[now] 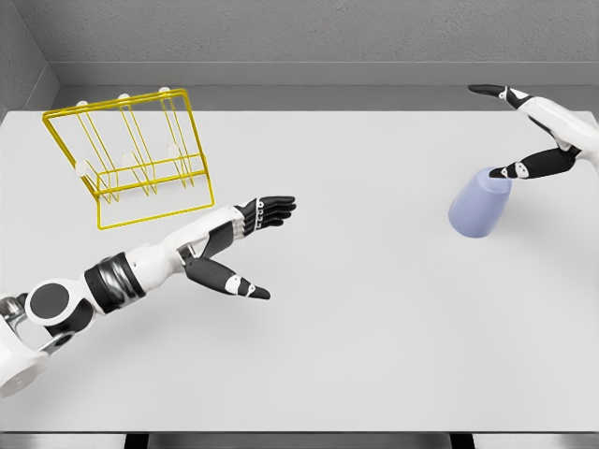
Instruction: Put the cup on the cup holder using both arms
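Two arms show in your head view, one from each side, over a pale grey table (374, 355) that fills most of the picture. Your left hand (251, 245) reaches out from the lower left, hovering above the tabletop with its fingers (273, 208) stretched nearly straight toward the right and the thumb (239, 283) splayed well apart below them; it has hold of nothing. Your right hand (533, 140) comes in at the right edge, near the far corner of the table. One long digit (491, 92) points left, high and clear of everything, while a lower digit (513, 170) reaches down-left so that its tip lies at the upper end of the cup (477, 206). You cannot tell from this angle whether that tip truly touches the cup or merely overlaps it, but the hand is widely spread and does not wrap the cup.

The cup is lavender blue, with no handle visible, and it leans (its upper end tipped toward the right hand) on the right part of the table, well apart from the left hand. The cup holder (131, 159), a yellow wire rack with white-tipped pegs (124, 97) standing up from it, sits at the far left of the table, just beyond your left hand and well apart from the cup. Behind the table runs a grey wall (281, 37).
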{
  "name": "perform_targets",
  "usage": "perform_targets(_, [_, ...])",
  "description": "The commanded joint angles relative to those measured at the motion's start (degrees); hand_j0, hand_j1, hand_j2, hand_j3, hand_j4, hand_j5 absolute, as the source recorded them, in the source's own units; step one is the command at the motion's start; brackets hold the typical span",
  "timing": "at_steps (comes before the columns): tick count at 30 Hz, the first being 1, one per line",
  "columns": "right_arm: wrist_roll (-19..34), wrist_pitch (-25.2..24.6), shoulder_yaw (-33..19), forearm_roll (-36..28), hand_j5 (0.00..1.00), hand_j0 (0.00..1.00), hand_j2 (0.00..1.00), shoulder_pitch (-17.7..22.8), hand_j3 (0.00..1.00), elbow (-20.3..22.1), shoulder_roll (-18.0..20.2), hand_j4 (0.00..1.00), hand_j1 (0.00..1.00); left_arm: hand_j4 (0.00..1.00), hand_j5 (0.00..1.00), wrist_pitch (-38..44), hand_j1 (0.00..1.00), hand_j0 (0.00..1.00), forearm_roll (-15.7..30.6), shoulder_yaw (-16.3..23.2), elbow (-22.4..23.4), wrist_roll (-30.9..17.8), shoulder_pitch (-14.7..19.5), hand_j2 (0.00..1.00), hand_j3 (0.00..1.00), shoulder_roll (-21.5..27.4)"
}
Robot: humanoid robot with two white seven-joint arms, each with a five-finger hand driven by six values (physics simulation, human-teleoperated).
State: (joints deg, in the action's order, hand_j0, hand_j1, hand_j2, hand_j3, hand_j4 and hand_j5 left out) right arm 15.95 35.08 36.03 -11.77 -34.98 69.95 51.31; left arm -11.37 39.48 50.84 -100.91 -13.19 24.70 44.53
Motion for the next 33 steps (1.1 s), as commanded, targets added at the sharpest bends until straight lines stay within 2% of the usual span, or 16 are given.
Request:
perform_targets(1, [0.05, -0.08, -0.08, -0.45, 1.0, 1.0, 1.0, 0.0, 1.0, 0.1, 0.19, 1.0, 1.0, 1.0, 1.0, 0.03, 1.0, 1.0, 0.16, -0.04, 0.01, 0.0, -0.09, 1.0, 1.0, 0.03])
perform_targets(11, [-0.13, -0.08, 0.1, -1.94, 1.0, 1.0, 1.0, 2.28, 1.0, -2.36, 1.86, 1.0, 1.0, 1.0, 1.0, 0.03, 1.0, 1.0, 0.24, -0.04, 0.01, 0.0, -0.09, 1.0, 1.0, 0.03])
perform_targets(13, [-0.13, -0.08, 0.27, -5.28, 1.0, 1.0, 1.0, 5.18, 1.0, -2.45, 3.97, 1.0, 1.0, 1.0, 1.0, 0.03, 1.0, 1.0, 0.33, -0.04, 0.01, 0.0, -0.18, 1.0, 1.0, 0.12])
perform_targets(16, [-0.13, -0.08, 0.54, -8.18, 1.0, 1.0, 1.0, 8.26, 1.0, -2.27, 4.85, 1.0, 1.0, 1.0, 1.0, -0.05, 1.0, 1.0, 0.33, 0.05, 0.01, 0.0, -0.09, 1.0, 1.0, 0.03])
perform_targets(19, [-0.13, -0.08, 0.62, -11.08, 1.0, 1.0, 1.0, 9.49, 1.0, -2.27, 4.85, 1.0, 1.0, 1.0, 1.0, 0.03, 1.0, 1.0, 0.33, 0.05, 0.01, 0.0, -0.17, 1.0, 1.0, 0.03])
perform_targets(24, [-0.13, -0.08, 0.8, -14.95, 1.0, 1.0, 1.0, 10.11, 1.0, -3.15, 4.15, 1.0, 1.0, 1.0, 1.0, 0.12, 1.0, 1.0, 0.24, -0.04, 0.1, 0.0, -0.09, 1.0, 1.0, 0.03])
perform_targets(26, [-0.13, -0.08, 3.0, -18.11, 1.0, 1.0, 1.0, 10.11, 1.0, -3.41, 4.15, 1.0, 1.0, 1.0, 1.0, 0.03, 1.0, 1.0, 0.24, -0.04, 0.1, 0.0, -0.09, 1.0, 1.0, 0.03])
perform_targets(32, [-0.13, -0.08, 5.11, -21.72, 1.0, 1.0, 1.0, 10.19, 1.0, -3.33, 3.89, 1.0, 1.0, 1.0, 1.0, 0.21, 1.0, 1.0, 0.33, -0.04, 0.1, 0.0, -0.18, 1.0, 1.0, 0.12])
perform_targets(33, [-0.13, -0.08, 6.16, -22.95, 1.0, 1.0, 1.0, 10.19, 1.0, -3.33, 3.97, 1.0, 1.0, 1.0, 1.0, 2.4, 1.0, 1.0, 0.33, -0.13, 0.27, 0.36, 0.09, 1.0, 1.0, 0.12])
